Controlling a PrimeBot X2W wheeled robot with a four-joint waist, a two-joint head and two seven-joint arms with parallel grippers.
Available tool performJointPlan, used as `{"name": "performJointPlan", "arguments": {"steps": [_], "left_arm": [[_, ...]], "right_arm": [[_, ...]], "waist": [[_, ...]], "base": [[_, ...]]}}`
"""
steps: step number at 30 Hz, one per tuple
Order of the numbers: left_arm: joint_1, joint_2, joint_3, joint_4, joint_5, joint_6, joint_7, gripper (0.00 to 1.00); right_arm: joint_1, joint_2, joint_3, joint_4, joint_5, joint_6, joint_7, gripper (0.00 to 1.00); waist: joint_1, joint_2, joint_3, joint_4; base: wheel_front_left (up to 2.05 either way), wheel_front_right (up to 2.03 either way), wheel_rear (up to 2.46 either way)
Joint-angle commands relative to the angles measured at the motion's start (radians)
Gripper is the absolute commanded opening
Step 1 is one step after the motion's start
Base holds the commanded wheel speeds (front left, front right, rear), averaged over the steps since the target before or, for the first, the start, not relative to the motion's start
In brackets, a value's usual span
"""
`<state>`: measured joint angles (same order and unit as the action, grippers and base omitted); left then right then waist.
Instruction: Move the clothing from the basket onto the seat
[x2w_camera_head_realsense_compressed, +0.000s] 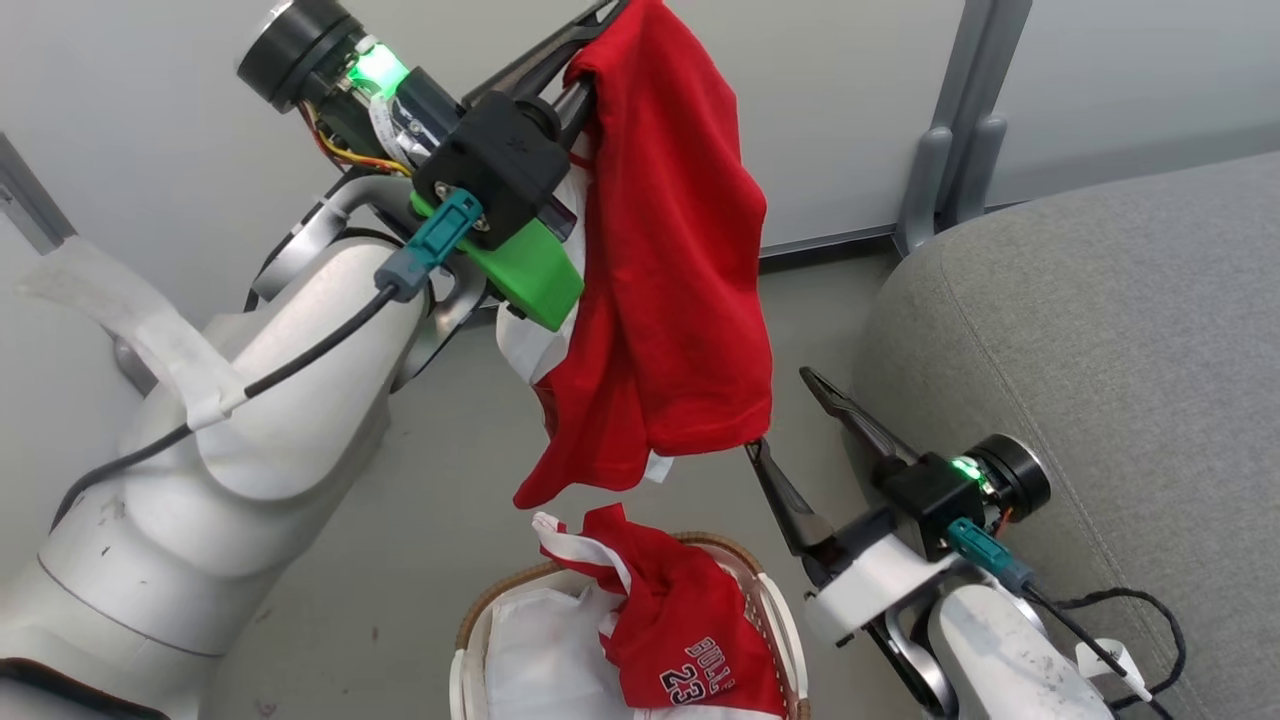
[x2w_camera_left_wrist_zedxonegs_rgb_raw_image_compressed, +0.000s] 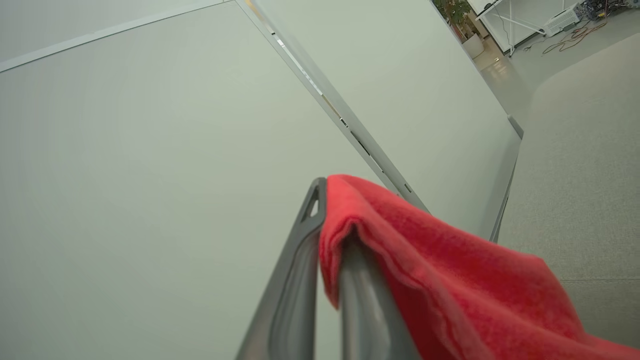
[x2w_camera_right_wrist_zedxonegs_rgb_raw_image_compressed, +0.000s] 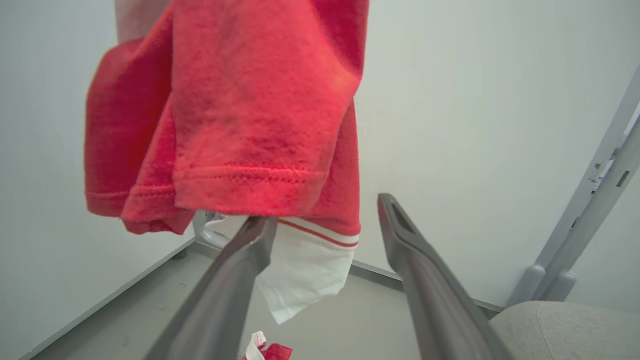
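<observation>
Wears smooth white rounded shells on the left forearm (x2w_camera_head_realsense_compressed: 300, 400) and right forearm (x2w_camera_head_realsense_compressed: 1000, 650), flecked with small dark scuffs. Carries a black cable (x2w_camera_head_realsense_compressed: 310, 352) along the left shell, bound with white tape (x2w_camera_head_realsense_compressed: 215, 395) and ending in a teal plug (x2w_camera_head_realsense_compressed: 440, 240); shows a like plug and a looping black lead (x2w_camera_head_realsense_compressed: 1170, 620) with a white tag (x2w_camera_head_realsense_compressed: 1100, 660) on the right. Has black wrist blocks (x2w_camera_head_realsense_compressed: 500, 160) with lit green lamps (x2w_camera_head_realsense_compressed: 380, 70), round black end caps (x2w_camera_head_realsense_compressed: 295, 45), and on the left a bright green bracket (x2w_camera_head_realsense_compressed: 535, 275) and red and yellow wires (x2w_camera_head_realsense_compressed: 335, 150). Ends in the left gripper (x2w_camera_left_wrist_zedxonegs_rgb_raw_image_compressed: 326, 200) and right gripper (x2w_camera_head_realsense_compressed: 778, 408): long, dark grey, tapering fingers (x2w_camera_right_wrist_zedxonegs_rgb_raw_image_compressed: 425, 280) with slotted tips.
</observation>
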<state>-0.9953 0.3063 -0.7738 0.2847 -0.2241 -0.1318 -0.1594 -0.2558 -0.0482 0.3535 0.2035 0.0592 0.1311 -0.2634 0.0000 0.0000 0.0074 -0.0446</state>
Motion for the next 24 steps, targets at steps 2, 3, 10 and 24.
{"name": "performJointPlan", "arguments": {"steps": [2, 3, 10, 24], "left_arm": [[-0.019, -0.004, -0.006, -0.006, -0.003, 0.003, -0.002, 0.00], [-0.019, -0.007, -0.009, -0.007, -0.003, 0.003, -0.002, 0.00], [0.007, -0.016, -0.031, -0.030, -0.009, 0.005, -0.003, 0.00], [0.056, -0.011, -0.051, -0.074, -0.037, 0.019, -0.010, 0.00]], "right_arm": [[-0.037, -0.004, 0.018, -0.002, -0.012, -0.001, -0.002, 1.00], [-0.049, -0.004, 0.024, -0.002, -0.012, -0.001, -0.002, 1.00], [-0.137, -0.004, 0.067, 0.025, -0.032, -0.001, -0.002, 1.00], [-0.256, -0.004, 0.069, 0.070, 0.039, -0.001, -0.002, 0.31]], "waist": [[0.0000, 0.0000, -0.004, 0.010], [0.0000, 0.0000, -0.005, 0.013], [0.0000, 0.0000, -0.008, 0.031], [0.0000, 0.0000, -0.004, 0.048]], "base": [[0.00, 0.00, 0.00], [0.00, 0.00, 0.00], [0.00, 0.00, 0.00], [0.00, 0.00, 0.00]]}}
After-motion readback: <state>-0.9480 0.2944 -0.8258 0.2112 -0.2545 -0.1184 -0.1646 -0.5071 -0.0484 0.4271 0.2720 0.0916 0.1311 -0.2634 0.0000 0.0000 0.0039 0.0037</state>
